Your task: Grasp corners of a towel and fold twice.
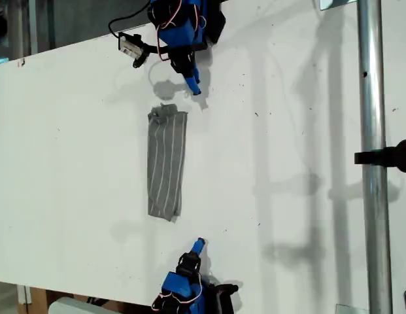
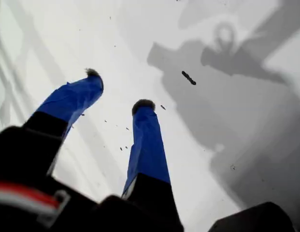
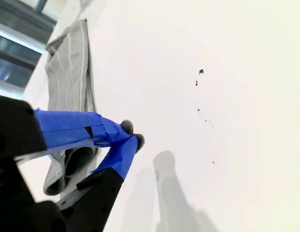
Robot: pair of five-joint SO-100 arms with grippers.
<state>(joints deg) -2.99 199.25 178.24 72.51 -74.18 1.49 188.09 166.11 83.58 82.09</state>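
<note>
Table (image 1: 72, 163) surface was white and bare around the work. Lying on it, between the two arms in the exterior view, was the towel (image 1: 167, 163), already narrowed to a long strip with its pinstripes running lengthwise. The cloth appeared soft, light and limp; it would likely sag and drag when lifted, so both corners of one short end should be pinched together, through all layers. My first gripper (image 2: 118, 89) hung released over bare table, jaws well apart, holding nothing. My second gripper (image 3: 133, 134) was clenched, tips touching, empty, near one short end of the towel (image 3: 70, 72).
</note>
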